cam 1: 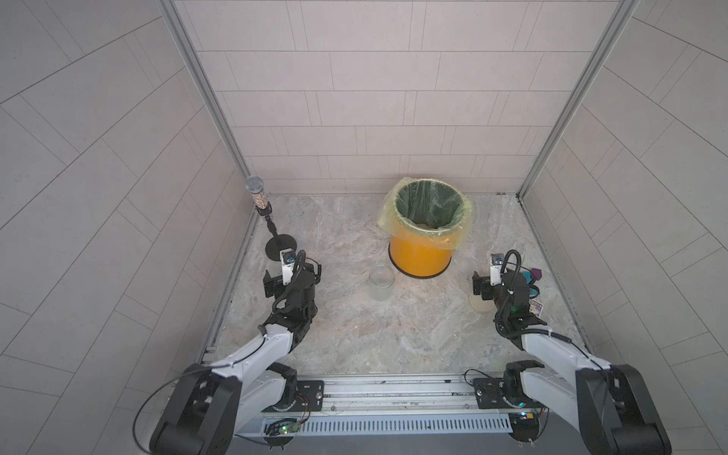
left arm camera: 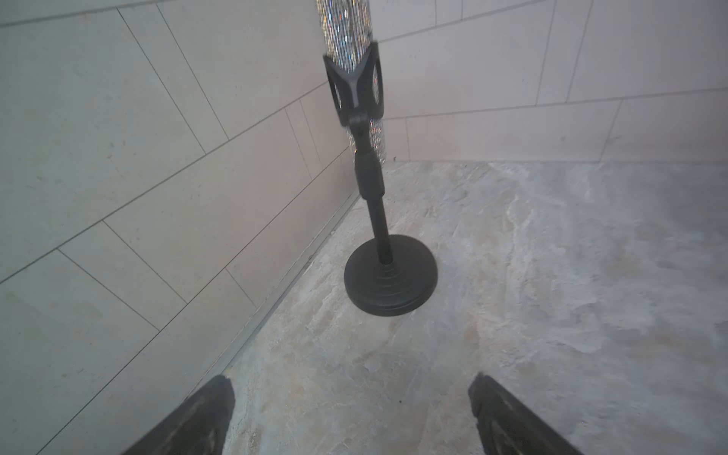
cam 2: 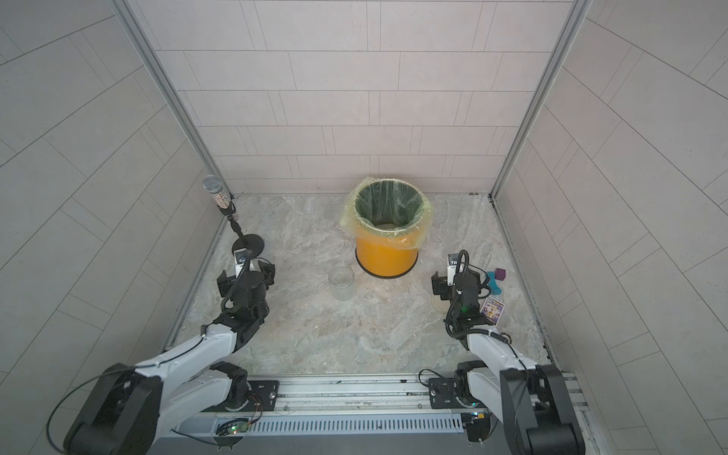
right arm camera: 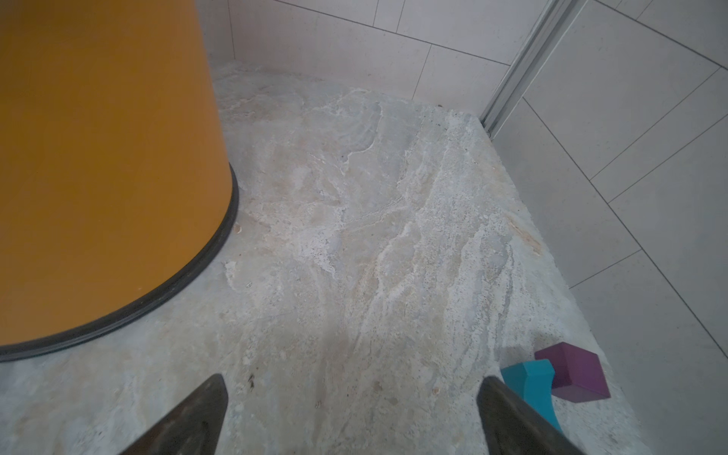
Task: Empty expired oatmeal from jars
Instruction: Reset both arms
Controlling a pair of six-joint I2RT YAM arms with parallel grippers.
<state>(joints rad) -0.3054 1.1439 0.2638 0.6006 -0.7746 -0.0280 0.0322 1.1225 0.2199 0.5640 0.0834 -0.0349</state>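
A small clear glass jar (cam 1: 381, 283) (cam 2: 341, 283) stands upright and lidless on the marble table, just in front and left of the orange bin (cam 1: 419, 256) (cam 2: 386, 256) (right arm camera: 110, 157). It looks empty. A pale patch of oatmeal (cam 1: 423, 226) (cam 2: 384, 227) lies at the bottom of the bin's liner. A flat cream lid (cam 1: 478, 303) (cam 2: 439, 304) rests partly under my right gripper (cam 1: 502, 281) (cam 2: 459, 283) (right arm camera: 352, 379), which is open over bare table. My left gripper (cam 1: 292, 277) (cam 2: 246, 277) (left arm camera: 350, 380) is open too, holding nothing, left of the jar.
A microphone on a black stand (cam 1: 280, 246) (left arm camera: 390, 275) stands at the far left by the wall, ahead of my left gripper. A purple block (cam 1: 535, 273) (right arm camera: 573, 370), a teal block (right arm camera: 530, 380) and a printed card (cam 1: 535, 308) lie near the right wall.
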